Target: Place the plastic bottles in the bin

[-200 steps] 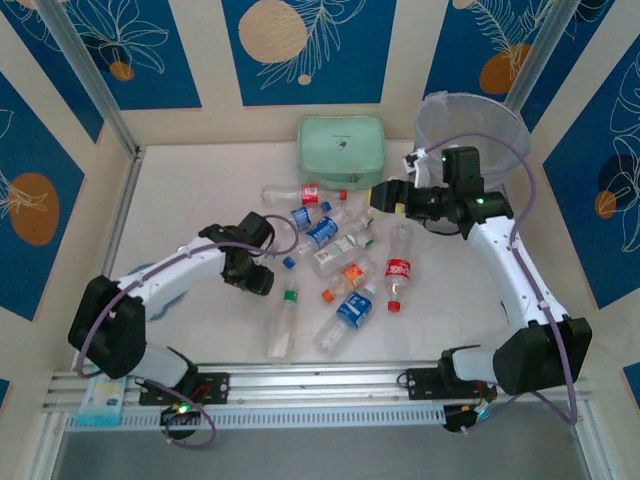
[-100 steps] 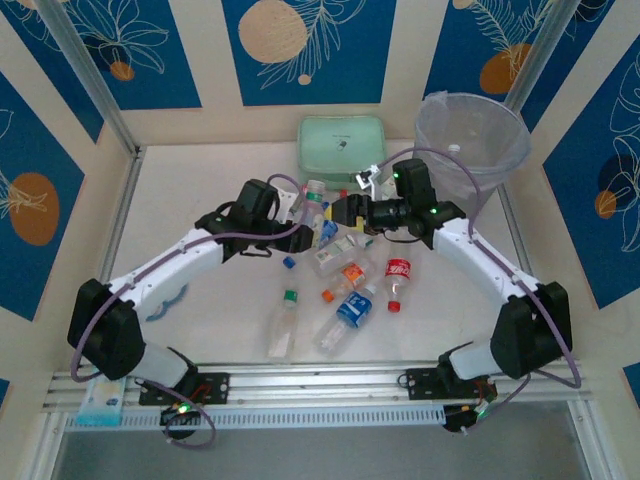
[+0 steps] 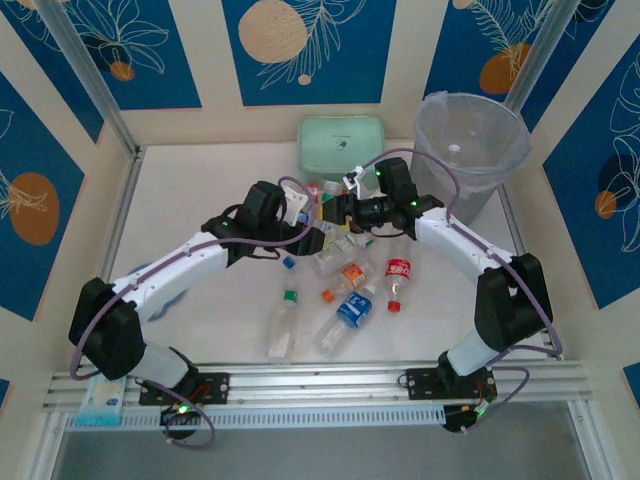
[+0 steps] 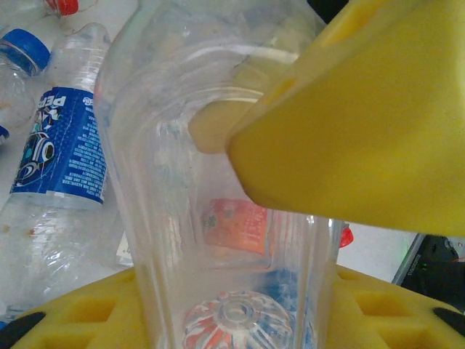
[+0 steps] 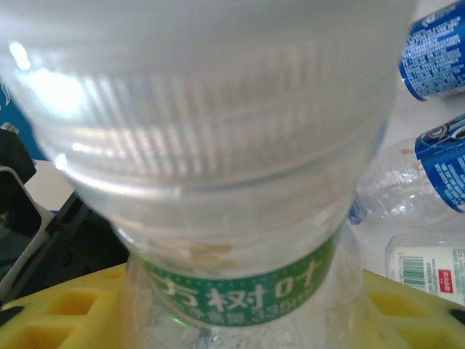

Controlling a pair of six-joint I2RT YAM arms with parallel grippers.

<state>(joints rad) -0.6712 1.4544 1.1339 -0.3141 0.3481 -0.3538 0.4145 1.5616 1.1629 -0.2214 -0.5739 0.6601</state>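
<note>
Nearest the bases, four plastic bottles [image 3: 350, 310] lie loose on the table [image 3: 200, 180]. Beyond them the left gripper [image 3: 312, 222] is clamped on a clear bottle [image 4: 182, 182], nose to nose with the right gripper [image 3: 338, 213]; a green-label bottle [image 5: 232, 218] crowds its jaws, but whether they grip it I cannot tell. Farthest back stand one mint-green case [image 3: 342, 145] and one bin [image 3: 470, 150].

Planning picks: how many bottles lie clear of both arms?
4: green-capped bottle leftmost, blue-labelled bottle beside it, orange-labelled bottle behind, red-labelled bottle rightmost. Others behind them are partly hidden.
</note>
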